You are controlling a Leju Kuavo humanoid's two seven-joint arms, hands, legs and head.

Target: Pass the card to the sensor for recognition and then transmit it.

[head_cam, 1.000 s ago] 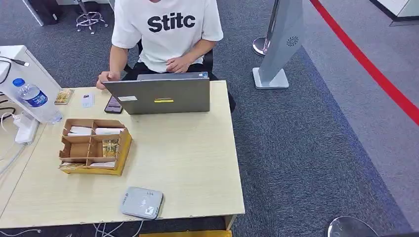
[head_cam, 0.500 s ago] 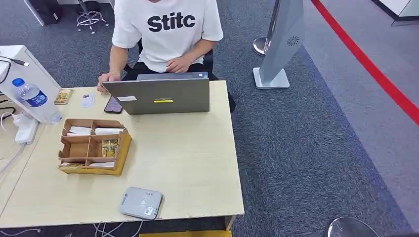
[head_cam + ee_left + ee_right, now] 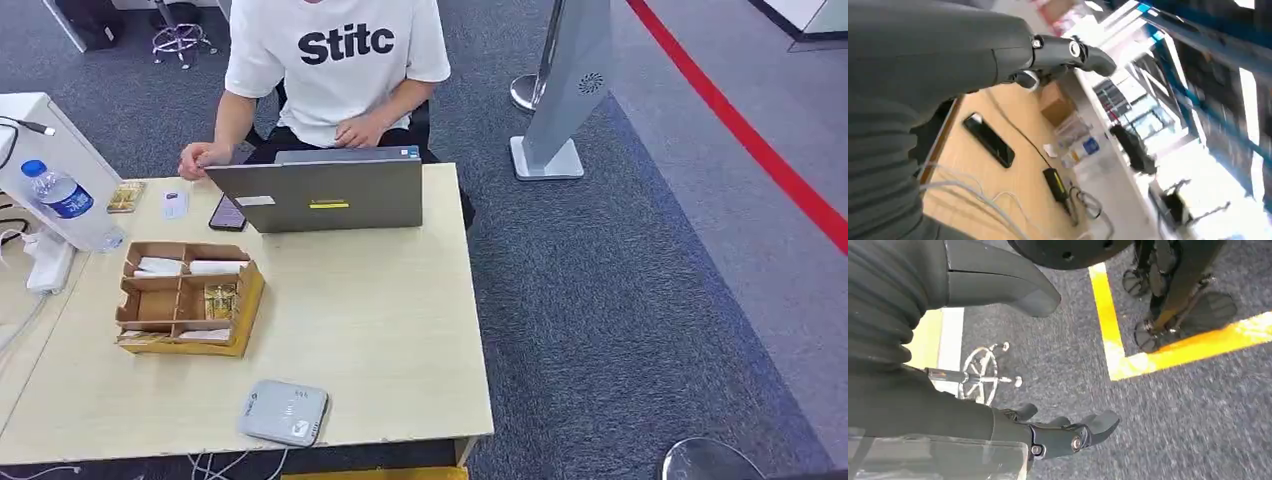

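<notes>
Since 1 second ago, the person's hand (image 3: pixel 203 158) has moved a little further left at the far edge of the surface (image 3: pixel 380 320); the camera itself has shifted a little, so don't read the small slide of everything else as motion. You see the grey sensor (image 3: pixel 284 412) lying flat near the front edge, and the cardboard organizer (image 3: pixel 186 298) well behind it to the left, with white cards in its far compartments and a gold-coloured card (image 3: pixel 219 300) in a middle compartment. An open laptop (image 3: pixel 320 195) stands at the far edge, a phone (image 3: pixel 228 211) just beside its left corner. Your left hand (image 3: pixel 998 55) holds nothing, its dark fingers (image 3: pixel 1083 51) extended and close together. Your right hand (image 3: pixel 1013 432) hangs over grey carpet, empty, fingers (image 3: pixel 1088 430) loosely curved and apart.
</notes>
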